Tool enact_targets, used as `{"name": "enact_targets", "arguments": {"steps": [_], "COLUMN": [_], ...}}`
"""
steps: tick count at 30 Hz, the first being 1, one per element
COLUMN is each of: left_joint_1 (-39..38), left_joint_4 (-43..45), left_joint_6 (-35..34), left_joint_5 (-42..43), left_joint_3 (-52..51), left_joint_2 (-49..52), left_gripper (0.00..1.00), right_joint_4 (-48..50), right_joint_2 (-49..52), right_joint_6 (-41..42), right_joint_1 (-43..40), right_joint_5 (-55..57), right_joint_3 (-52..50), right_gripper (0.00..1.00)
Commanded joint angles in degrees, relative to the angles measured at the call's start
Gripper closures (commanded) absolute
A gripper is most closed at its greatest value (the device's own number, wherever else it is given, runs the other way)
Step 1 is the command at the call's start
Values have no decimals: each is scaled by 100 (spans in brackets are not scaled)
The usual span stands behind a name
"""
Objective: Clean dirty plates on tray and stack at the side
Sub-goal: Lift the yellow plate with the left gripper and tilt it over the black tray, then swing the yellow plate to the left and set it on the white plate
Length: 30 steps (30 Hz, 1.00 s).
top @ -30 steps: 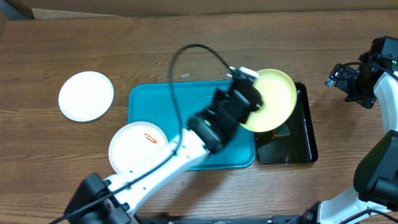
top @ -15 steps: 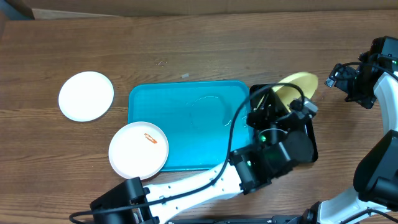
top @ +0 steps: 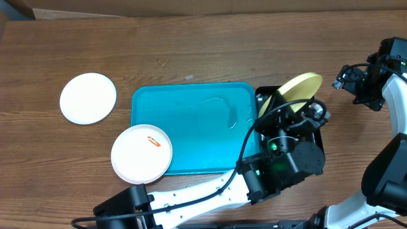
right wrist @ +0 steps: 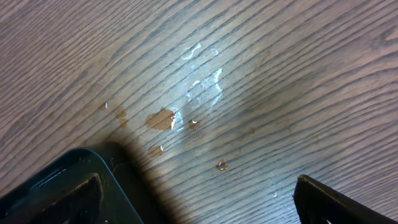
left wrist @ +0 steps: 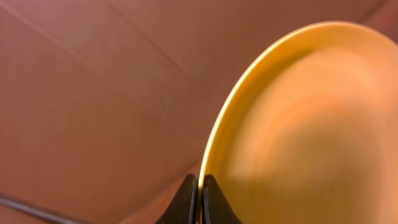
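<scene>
Yellow plate shifted over black tray, left gripper pinching rim, right gripper spread

Even bright overhead light; left wrist view blurred, orange-tinted.

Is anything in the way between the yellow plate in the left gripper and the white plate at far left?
Only the low turquoise tray lies between the yellow plate and the bare white plate; the smeared white plate sits at the tray's corner, off that line.
</scene>
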Motion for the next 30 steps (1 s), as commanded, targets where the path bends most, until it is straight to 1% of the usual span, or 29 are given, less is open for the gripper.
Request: {"name": "enact_targets", "arguments": {"steps": [1, 3, 6, 8, 12, 14, 17, 19, 21, 23, 26, 30], "left_joint_1": [109, 173, 411, 640, 1340, 1919, 2992, 3775, 4618, 5429, 6655, 8253], "left_joint_4": [-907, -1633, -2267, -2450, -2804, -3014, -3314, -3526, -3829, -4245, -4896, -5536], "left_joint_6": [-1860, -2765, -3724, -4120, -4861, -5333, -5921, -6155, -6210, -6205, -6146, -5659], "left_joint_5": [258, 844, 1799, 2461, 4221, 5289, 6935, 7991, 8824, 9156, 9206, 9191], "left_joint_3": [81, 81, 83, 83, 83, 83, 83, 83, 83, 81, 81, 81], "left_joint_2": [17, 17, 15, -7, -214, -369, -501, -503, -485, -481, -481, -481], "left_gripper": [96, 96, 96, 96, 96, 96, 96, 96, 96, 96, 96, 96], "right_joint_4": [28, 28, 31, 28, 31, 31, 31, 28, 31, 28, 31, 31], "right_joint_2": [-17, -17, -17, -17, -17, -17, -17, -17, -17, -17, -17, -17], "right_joint_6": [63, 63, 63, 63, 63, 63, 63, 63, 63, 63, 63, 63], "right_joint_1": [2, 2, 2, 2, 2, 2, 2, 2, 2, 2, 2, 2], "right_joint_5": [-7, -7, -7, -7, -7, -7, -7, -7, -7, -7, -9, -7], "right_joint_3": [83, 83, 83, 83, 83, 83, 83, 83, 83, 83, 83, 83], "right_gripper": [0, 0, 0, 0, 0, 0, 0, 0, 0, 0, 0, 0]}}
